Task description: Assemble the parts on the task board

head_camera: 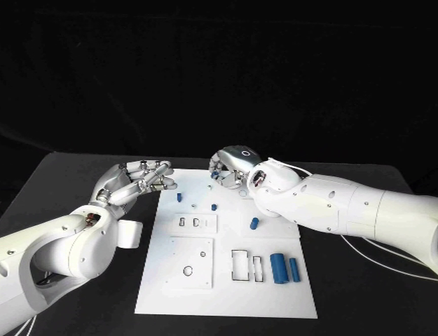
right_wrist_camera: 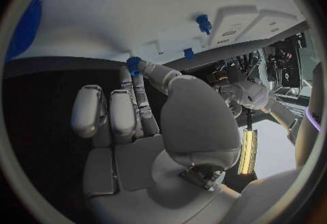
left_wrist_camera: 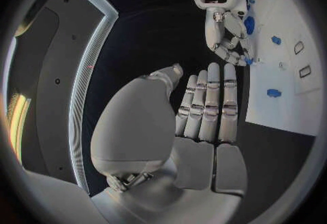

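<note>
While the black table (head_camera: 67,175) carries everything, the white board (head_camera: 279,294) lies at its middle, long axis running away from the robot. No readable writing shows on it.

At the board's far edge the right hand (head_camera: 229,170) hangs with its fingers curled down; in the right wrist view it pinches a small blue part (right_wrist_camera: 133,64) between thumb and fingertips, right at the board's rim. Which way that part's long axis runs cannot be told.

Just off the board's far left corner the left hand (head_camera: 136,180) hovers, fingers straight and side by side, thumb apart, holding nothing.

On the board's near right, two blue cylinders (head_camera: 277,267) lie side by side, long axes parallel to the board's length, next to a rectangular outline (head_camera: 246,266). A shorter blue peg (head_camera: 254,223) lies beyond them, likewise lengthwise. Toward the far edge, small blue pieces (head_camera: 214,207) stand near a raised plate (head_camera: 191,222) with two slots. A second plate (head_camera: 191,262) near the left side bears an oval hole.
</note>
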Tool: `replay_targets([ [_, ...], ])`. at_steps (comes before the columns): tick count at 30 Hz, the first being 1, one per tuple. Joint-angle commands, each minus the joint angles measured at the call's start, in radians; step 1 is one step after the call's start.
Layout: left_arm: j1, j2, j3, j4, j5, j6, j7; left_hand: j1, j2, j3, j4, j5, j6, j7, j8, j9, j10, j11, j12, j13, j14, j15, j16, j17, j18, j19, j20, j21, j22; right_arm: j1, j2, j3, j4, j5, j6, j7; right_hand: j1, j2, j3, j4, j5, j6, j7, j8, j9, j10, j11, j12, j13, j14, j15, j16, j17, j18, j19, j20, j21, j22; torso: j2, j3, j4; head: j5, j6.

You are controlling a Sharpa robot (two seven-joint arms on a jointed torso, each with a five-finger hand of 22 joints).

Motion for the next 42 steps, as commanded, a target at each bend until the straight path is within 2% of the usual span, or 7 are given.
replay_targets([
  [1, 0.001, 0.003, 0.001, 0.004, 0.003, 0.016, 0.008, 0.006, -0.003, 0.007, 0.001, -0.006, -0.008, 0.0, -0.004, -0.002, -0.004, 0.005, -0.007, -0.001, -0.007, 0.003, 0.001, 0.001, 0.011, 0.002, 0.0, 0.003, -0.001, -0.004, 0.007, 0.0, -0.012, -0.001, 0.026, 0.007, 0.002, 0.006, 0.0, 0.005, -0.004, -0.005, 0.0, 0.005, 0.001, 0.021, -0.022, 0.001, 0.023, 0.013, -0.007, 0.006, 0.001, -0.008, 0.005, 0.001, 0.002, 0.0, -0.001, -0.0001, 0.001, 0.001, -0.002],
  [16, 0.001, 0.004, 0.001, 0.004, 0.004, 0.019, 0.006, 0.006, -0.003, 0.008, 0.001, -0.006, -0.008, 0.0, -0.005, -0.002, -0.004, 0.005, -0.008, -0.001, -0.007, 0.003, 0.001, 0.002, 0.011, 0.002, 0.0, 0.003, -0.001, -0.011, 0.026, -0.001, -0.044, -0.002, 0.04, 0.002, -0.006, 0.003, 0.001, 0.008, -0.006, -0.021, 0.004, -0.001, 0.007, 0.007, -0.017, -0.008, 0.023, 0.008, -0.004, 0.002, -0.01, -0.006, -0.002, 0.004, -0.002, -0.005, 0.0, 0.0004, -0.001, 0.005, -0.002],
  [21, 0.001, 0.004, 0.001, 0.003, 0.004, 0.019, 0.006, 0.006, -0.003, 0.008, 0.001, -0.006, -0.008, 0.0, -0.005, -0.002, -0.004, 0.005, -0.008, -0.001, -0.007, 0.003, 0.001, 0.002, 0.011, 0.002, 0.0, 0.003, -0.001, -0.011, 0.025, -0.001, -0.045, 0.001, 0.041, 0.013, -0.031, -0.02, 0.011, 0.019, -0.005, -0.082, 0.034, -0.037, 0.002, -0.074, 0.012, -0.059, 0.0, -0.004, 0.021, -0.014, -0.04, -0.001, -0.027, 0.019, -0.021, -0.032, 0.0, 0.0005, -0.0025, 0.007, -0.001],
  [27, 0.001, 0.002, 0.001, 0.003, 0.006, 0.02, 0.006, 0.005, -0.003, 0.008, 0.001, -0.006, -0.009, 0.001, -0.005, -0.002, -0.004, 0.005, -0.008, -0.001, -0.006, 0.003, 0.001, 0.002, 0.012, 0.002, 0.0, 0.003, -0.001, -0.01, 0.009, -0.001, -0.031, 0.005, 0.036, 0.02, -0.056, -0.051, -0.005, 0.028, 0.011, -0.119, 0.044, -0.064, -0.006, -0.135, 0.03, -0.091, -0.018, -0.018, 0.036, -0.03, -0.069, 0.013, -0.079, 0.036, -0.068, -0.097, 0.001, 0.0011, -0.0037, 0.008, 0.0],
  [32, 0.002, 0.0, 0.001, -0.002, 0.01, 0.023, 0.008, 0.005, -0.003, 0.009, 0.0, -0.006, -0.009, 0.001, -0.005, -0.002, -0.005, 0.005, -0.008, -0.001, -0.006, 0.003, 0.002, 0.002, 0.012, 0.002, 0.0, 0.004, -0.001, -0.01, -0.03, 0.0, 0.015, 0.007, 0.021, 0.021, -0.056, -0.05, -0.005, 0.03, 0.03, -0.116, 0.046, -0.067, -0.005, -0.135, 0.032, -0.088, -0.021, -0.02, 0.038, -0.031, -0.074, 0.015, -0.082, 0.04, -0.072, -0.1, 0.0, 0.0031, -0.0058, 0.009, 0.003],
  [38, 0.002, -0.005, 0.001, -0.008, 0.014, 0.024, 0.008, 0.006, -0.002, 0.01, -0.001, -0.006, -0.009, 0.001, -0.006, -0.002, -0.005, 0.005, -0.009, 0.0, -0.006, 0.003, 0.002, 0.003, 0.012, 0.002, 0.0, 0.004, -0.001, 0.006, -0.126, 0.01, 0.123, 0.039, 0.006, 0.01, -0.067, -0.059, -0.019, 0.038, 0.028, -0.115, 0.045, -0.072, -0.004, -0.121, 0.03, -0.078, -0.021, -0.019, 0.037, -0.028, -0.074, 0.015, -0.076, 0.043, -0.069, -0.092, -0.002, 0.0047, -0.0098, 0.008, 0.009],
  [42, 0.002, -0.008, 0.001, -0.009, 0.015, 0.025, 0.008, 0.006, -0.002, 0.01, -0.001, -0.006, -0.009, 0.001, -0.006, -0.002, -0.005, 0.005, -0.009, 0.0, -0.006, 0.003, 0.002, 0.003, 0.012, 0.002, 0.0, 0.004, -0.001, 0.028, -0.21, 0.015, 0.199, 0.105, 0.048, -0.016, -0.073, -0.057, -0.029, 0.051, 0.032, -0.114, 0.038, -0.081, -0.003, 0.005, 0.008, -0.017, 0.003, -0.013, 0.023, -0.014, -0.059, 0.008, -0.046, 0.035, -0.045, -0.053, -0.005, 0.0064, -0.0168, 0.009, 0.015],
])
